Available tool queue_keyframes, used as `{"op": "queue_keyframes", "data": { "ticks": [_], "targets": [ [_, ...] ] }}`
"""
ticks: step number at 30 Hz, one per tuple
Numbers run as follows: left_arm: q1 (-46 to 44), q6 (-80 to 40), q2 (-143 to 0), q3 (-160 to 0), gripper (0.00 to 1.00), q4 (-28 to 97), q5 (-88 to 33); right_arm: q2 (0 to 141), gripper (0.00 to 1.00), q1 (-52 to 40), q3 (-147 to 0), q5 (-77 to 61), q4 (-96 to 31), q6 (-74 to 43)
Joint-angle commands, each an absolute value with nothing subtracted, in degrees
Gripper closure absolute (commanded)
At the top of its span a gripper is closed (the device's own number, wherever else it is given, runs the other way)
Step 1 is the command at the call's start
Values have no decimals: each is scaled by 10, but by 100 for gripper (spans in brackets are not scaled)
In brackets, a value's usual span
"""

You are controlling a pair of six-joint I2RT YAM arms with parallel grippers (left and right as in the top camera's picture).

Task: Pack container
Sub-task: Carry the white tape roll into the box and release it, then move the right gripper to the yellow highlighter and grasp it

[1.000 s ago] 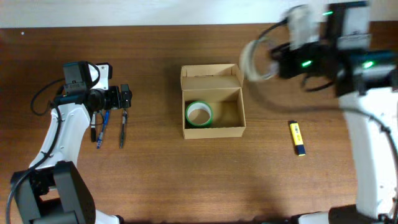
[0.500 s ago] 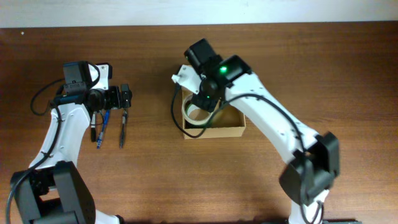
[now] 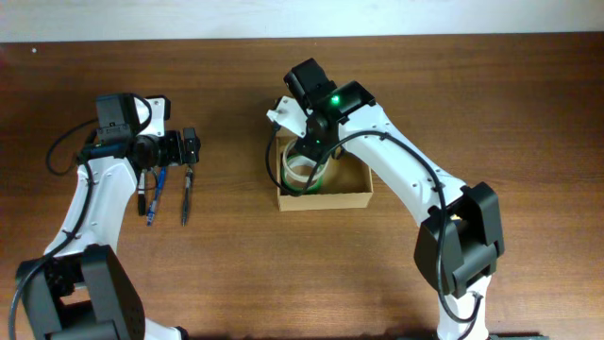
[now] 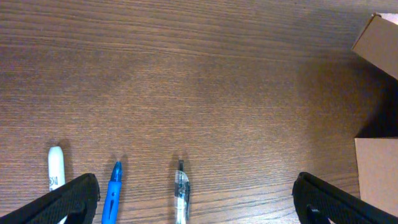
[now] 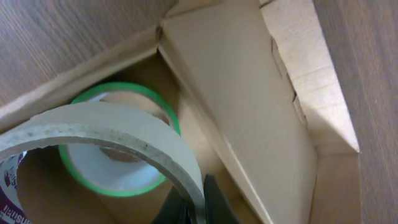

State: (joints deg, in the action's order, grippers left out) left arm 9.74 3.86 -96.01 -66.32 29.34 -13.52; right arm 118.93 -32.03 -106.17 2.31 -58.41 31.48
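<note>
The container is a small tan cardboard box, open, with its flap lid folded back. A green-edged tape roll lies flat in its left half. My right gripper is shut on the rim of a larger pale tape roll and holds it tilted over the green roll, just inside the box's left part. In the right wrist view the gripper pinches this roll beside the inner flap. My left gripper is open and empty above the pens.
A white marker, a blue pen and a clear pen lie side by side on the wooden table under the left gripper. They also show in the overhead view. The box corner is to their right.
My right arm swung from the far right of the table to over the box, carrying the pale roll, then lowered it a little over the green roll. The left arm has not moved.
</note>
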Motion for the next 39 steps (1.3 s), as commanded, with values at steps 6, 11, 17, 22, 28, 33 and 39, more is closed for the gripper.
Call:
{"op": "queue_keyframes", "data": {
  "ticks": [6,11,17,22,28,33,39],
  "targets": [
    [98,48,-963,-671,1,292,-142,1239,96,-317,-1063,16,-566,309],
    [98,48,-963,-671,1,292,-142,1242,96,-314,-1063,20,-549,306],
    [98,48,-963,-671,1,292,-142,1242,85,-314,-1063,20,-548,297],
    [98,48,-963,-671,1,292,-142,1235,76,-315,-1083,22,-587,296],
    [98,48,-963,-671,1,292,-142,1172,65,-315,-1181,44,-662,281],
    [98,48,-963,-671,1,292,-142,1041,54,-288,-1211,97,-666,216],
    [98,48,-963,-671,1,292,-142,884,45,-136,-1136,97,-623,151]
  ]
}}
